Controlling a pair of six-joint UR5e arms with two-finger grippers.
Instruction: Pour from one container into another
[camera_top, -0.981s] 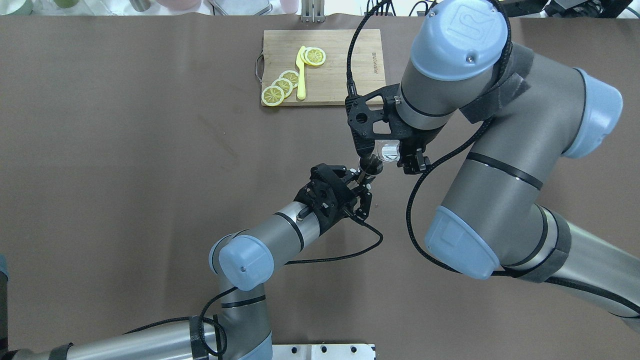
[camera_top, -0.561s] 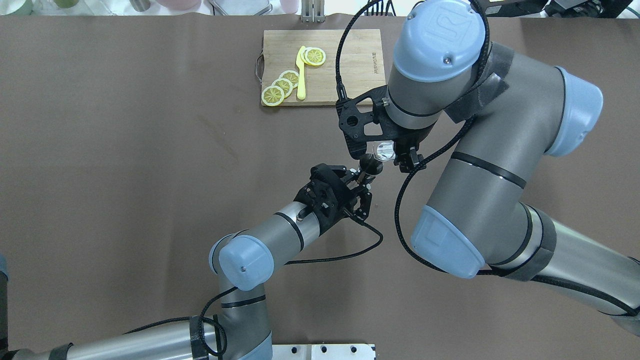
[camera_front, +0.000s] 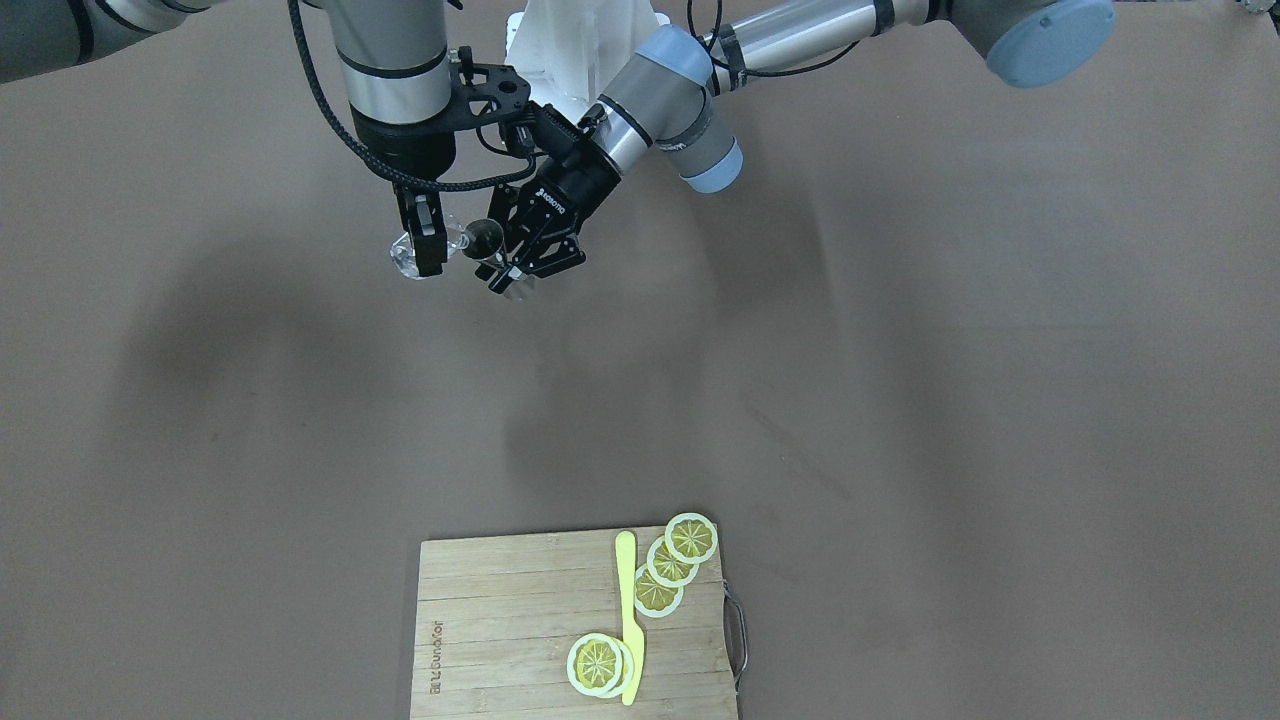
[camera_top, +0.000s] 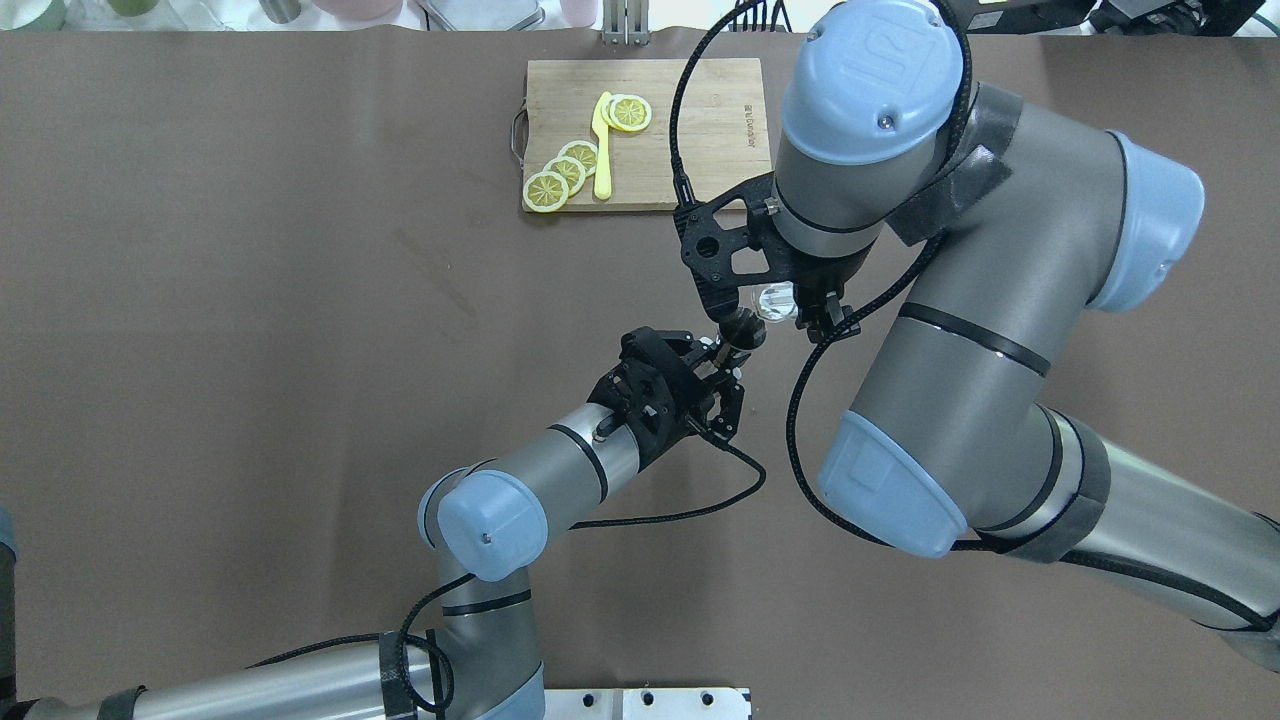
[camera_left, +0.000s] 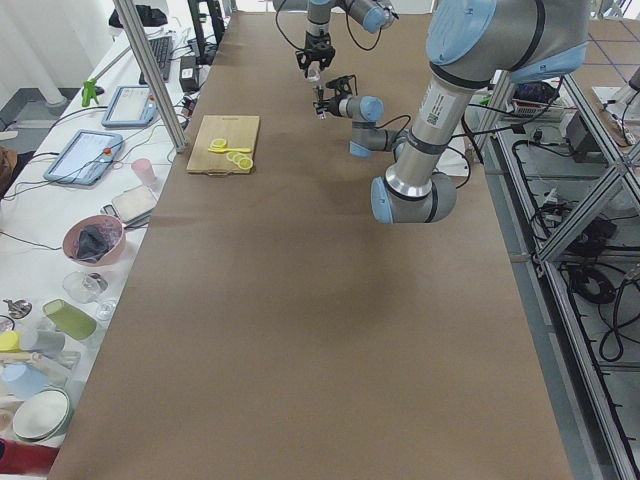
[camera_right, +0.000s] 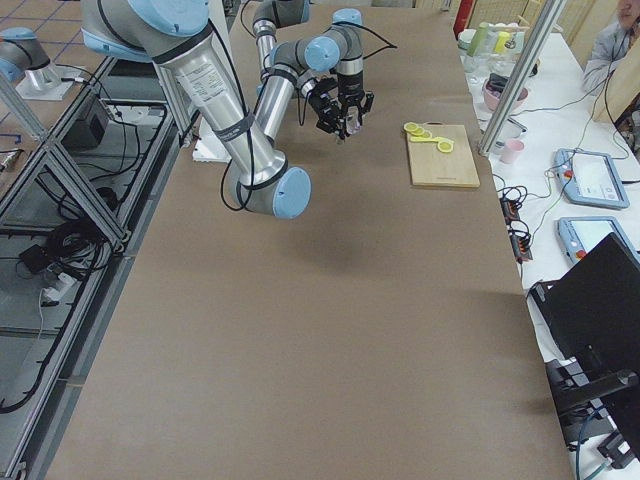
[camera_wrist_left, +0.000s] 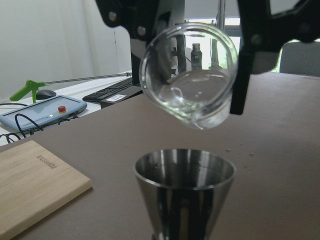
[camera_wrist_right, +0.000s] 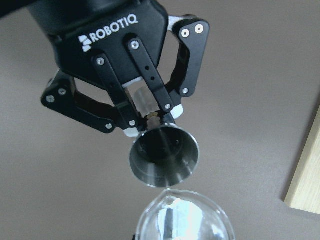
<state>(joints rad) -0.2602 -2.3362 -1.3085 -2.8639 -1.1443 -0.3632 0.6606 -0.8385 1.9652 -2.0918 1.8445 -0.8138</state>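
Observation:
The steel jigger (camera_top: 740, 328) stands upright above the table with my left gripper (camera_top: 722, 358) shut on its waist. In the left wrist view the jigger's (camera_wrist_left: 185, 185) empty upper cup fills the bottom centre. The clear glass tumbler (camera_top: 775, 300) hangs tilted just above and beyond it, and my right gripper (camera_top: 778, 308) is shut on it. From the right wrist, the tumbler's rim (camera_wrist_right: 182, 217) shows below the jigger (camera_wrist_right: 164, 156) and the left gripper (camera_wrist_right: 150, 120). The front view has the tumbler (camera_front: 408, 258) left of the jigger (camera_front: 486, 240). I see clear liquid in the tumbler.
A wooden cutting board (camera_top: 700, 100) lies at the table's far side with lemon slices (camera_top: 560, 175) and a yellow knife (camera_top: 602, 150) on it. The right arm's upper joints (camera_top: 870, 80) overhang the board's right end. Brown table (camera_top: 250, 300) spreads around both arms.
The right arm has swung slightly left, which brought the tumbler a little closer over the jigger. The left arm and the jigger have stayed still.

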